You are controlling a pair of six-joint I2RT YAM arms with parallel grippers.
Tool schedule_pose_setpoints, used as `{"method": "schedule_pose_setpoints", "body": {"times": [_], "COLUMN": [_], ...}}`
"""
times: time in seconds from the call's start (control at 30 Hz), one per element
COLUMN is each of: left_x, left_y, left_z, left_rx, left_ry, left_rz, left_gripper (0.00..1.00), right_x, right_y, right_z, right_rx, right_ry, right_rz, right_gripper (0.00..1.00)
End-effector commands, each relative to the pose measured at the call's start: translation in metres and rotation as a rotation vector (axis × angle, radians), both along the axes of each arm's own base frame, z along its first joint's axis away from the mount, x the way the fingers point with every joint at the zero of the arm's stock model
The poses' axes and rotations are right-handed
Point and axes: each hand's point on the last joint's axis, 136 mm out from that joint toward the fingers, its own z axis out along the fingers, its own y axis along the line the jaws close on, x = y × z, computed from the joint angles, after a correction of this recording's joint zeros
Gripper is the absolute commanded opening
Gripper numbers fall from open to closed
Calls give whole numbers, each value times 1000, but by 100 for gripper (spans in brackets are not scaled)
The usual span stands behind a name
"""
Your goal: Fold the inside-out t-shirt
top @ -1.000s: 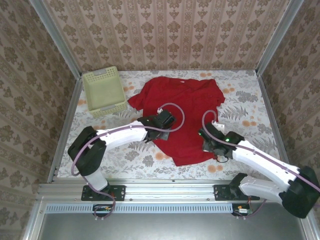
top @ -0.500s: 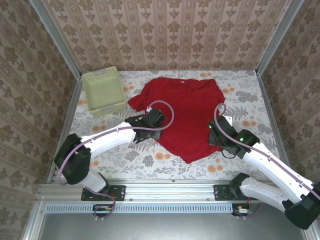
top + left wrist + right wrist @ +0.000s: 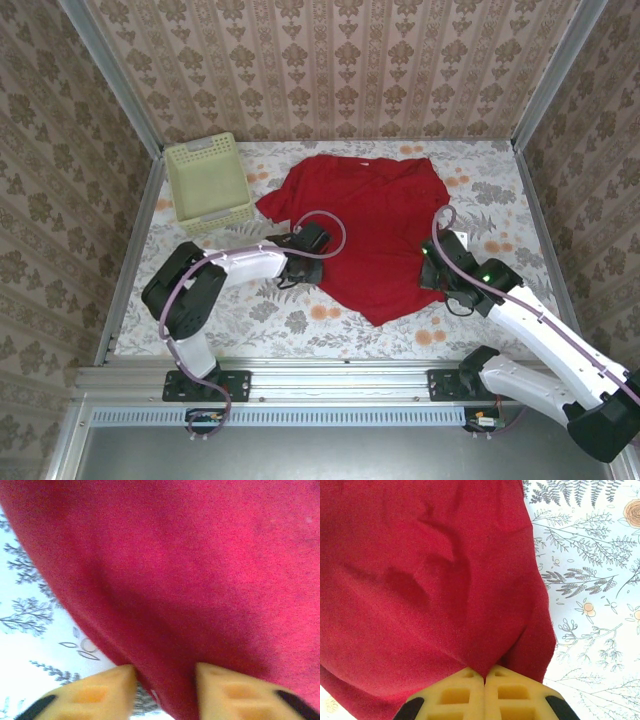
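On the worktop (image 3: 490, 215) the t-shirt (image 3: 375, 225) lies spread, unfolded. The right gripper (image 3: 484, 674) is clenched on its edge, while the left gripper (image 3: 165, 672) is parted astride the opposite hem. Next, I judge: left pinches, then both lift evenly.

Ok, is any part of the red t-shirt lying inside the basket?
No, the top view shows the t-shirt spread on the table to the right of the basket, wholly outside its rim.

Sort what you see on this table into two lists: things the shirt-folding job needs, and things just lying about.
Part of the job: red t-shirt, spread on the table; right fingers, pinching its edge; left fingers, apart astride its opposite edge.
Just lying about: pale perforated basket, far left corner.
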Motion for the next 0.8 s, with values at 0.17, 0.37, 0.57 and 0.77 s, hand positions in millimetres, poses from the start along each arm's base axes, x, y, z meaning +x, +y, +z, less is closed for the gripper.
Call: {"method": "schedule_pose_setpoints", "body": {"times": [0.17,0.37,0.57,0.77], "left_x": [15,6,11,56], "left_y": [-4,11,29,30], "left_z": [56,164,190,139], "left_rx": [26,147,173,231], "left_ry": [-107,-350,-366,-232], "left_rz": [-29,-77,-51,-34], "left_gripper": [0,0,0,4], "right_x": [-1,-4,5,38], "right_y": [-18,-25,-13,-5], "right_z": [12,50,50,0], "right_rx": [-25,-29,8,36], "right_ry": [-18,-86,-88,29], "right_rz": [-22,4,36,-9], "right_gripper": [0,0,0,0]}}
